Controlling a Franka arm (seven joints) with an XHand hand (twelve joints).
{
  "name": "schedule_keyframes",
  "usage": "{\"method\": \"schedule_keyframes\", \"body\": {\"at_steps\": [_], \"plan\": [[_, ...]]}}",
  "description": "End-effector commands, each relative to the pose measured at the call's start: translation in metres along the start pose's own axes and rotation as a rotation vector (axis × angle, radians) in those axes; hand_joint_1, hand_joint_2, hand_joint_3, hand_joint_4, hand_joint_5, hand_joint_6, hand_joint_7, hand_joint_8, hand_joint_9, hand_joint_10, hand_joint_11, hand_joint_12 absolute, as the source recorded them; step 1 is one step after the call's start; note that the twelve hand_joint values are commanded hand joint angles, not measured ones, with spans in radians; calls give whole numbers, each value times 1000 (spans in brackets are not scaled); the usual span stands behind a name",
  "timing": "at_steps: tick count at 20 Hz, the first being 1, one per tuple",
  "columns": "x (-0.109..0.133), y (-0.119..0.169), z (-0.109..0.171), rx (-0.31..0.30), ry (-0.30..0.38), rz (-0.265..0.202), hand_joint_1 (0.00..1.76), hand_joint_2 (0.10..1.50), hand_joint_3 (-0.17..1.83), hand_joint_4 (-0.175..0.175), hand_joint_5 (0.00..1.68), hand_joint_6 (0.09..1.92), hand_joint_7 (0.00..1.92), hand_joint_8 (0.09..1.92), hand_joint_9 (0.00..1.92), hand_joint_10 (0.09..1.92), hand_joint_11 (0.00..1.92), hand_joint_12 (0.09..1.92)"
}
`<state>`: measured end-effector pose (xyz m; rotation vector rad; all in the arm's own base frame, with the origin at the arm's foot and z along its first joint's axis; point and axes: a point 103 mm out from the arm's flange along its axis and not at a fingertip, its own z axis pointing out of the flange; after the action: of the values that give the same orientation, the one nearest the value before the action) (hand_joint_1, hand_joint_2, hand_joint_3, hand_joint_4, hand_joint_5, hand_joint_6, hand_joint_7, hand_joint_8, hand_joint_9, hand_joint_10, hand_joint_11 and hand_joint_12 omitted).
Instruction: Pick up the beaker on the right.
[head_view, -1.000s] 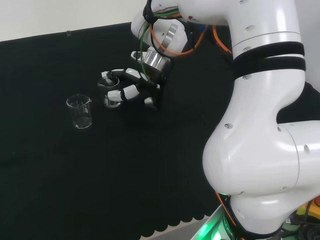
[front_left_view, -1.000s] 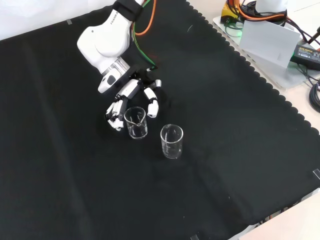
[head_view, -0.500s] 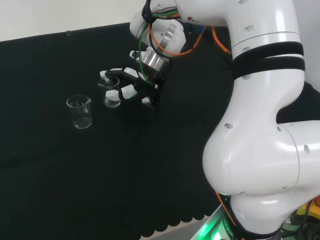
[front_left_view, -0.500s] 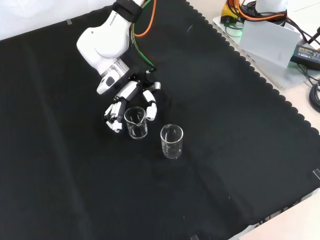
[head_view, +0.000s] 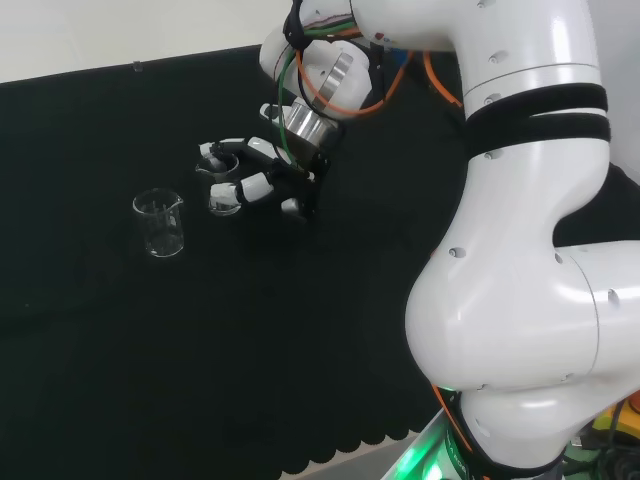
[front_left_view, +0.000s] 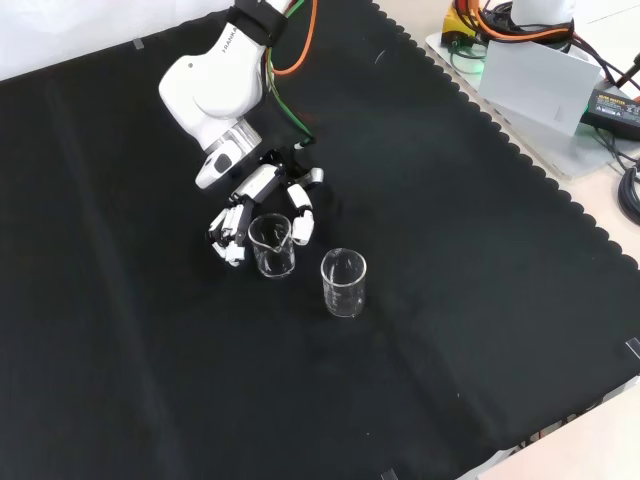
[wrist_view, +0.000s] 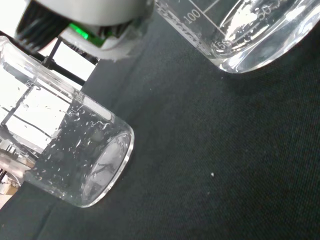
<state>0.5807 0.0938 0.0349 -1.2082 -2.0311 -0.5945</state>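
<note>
Two clear glass beakers stand on the black cloth. The right-hand one in the head view (head_view: 222, 190) is the farther one in the front view (front_left_view: 272, 246). The black and white hand (head_view: 262, 172) is curled round this beaker. Its fingers (front_left_view: 228, 232) lie on one side and its thumb (front_left_view: 300, 212) on the other. The beaker's base rests on the cloth. The other beaker (head_view: 160, 224) (front_left_view: 343, 283) stands apart and untouched. In the wrist view a beaker base with a printed scale (wrist_view: 250, 40) is close, and a second beaker (wrist_view: 75, 160) lies beyond.
Black cloth (front_left_view: 450, 300) spreads wide around both beakers. In the front view a table with white boxes and cables (front_left_view: 560, 80) stands past the cloth's scalloped edge. The arm's large white links (head_view: 520, 250) take up the right of the head view.
The wrist has tilted and lifted slightly and the thumb has drawn nearer the beaker. Both beakers stand where they were.
</note>
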Motion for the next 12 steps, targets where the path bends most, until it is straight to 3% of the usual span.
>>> {"method": "schedule_keyframes", "body": {"at_steps": [1, 4, 9, 12], "plan": [[1, 0, 1, -12, 7, -3, 937, 536, 667, -68, 564, 174, 369, 654, 460, 631, 7, 1331], [1, 0, 3, -8, 12, -3, 937, 542, 664, -64, 563, 220, 385, 643, 469, 619, 15, 1331], [2, 1, 6, 1, 22, -2, 932, 549, 664, -62, 476, 445, 399, 633, 474, 612, 22, 1332], [2, 3, 9, -15, 7, -1, 928, 575, 655, -51, 509, 571, 437, 624, 496, 609, 45, 1328]]}}
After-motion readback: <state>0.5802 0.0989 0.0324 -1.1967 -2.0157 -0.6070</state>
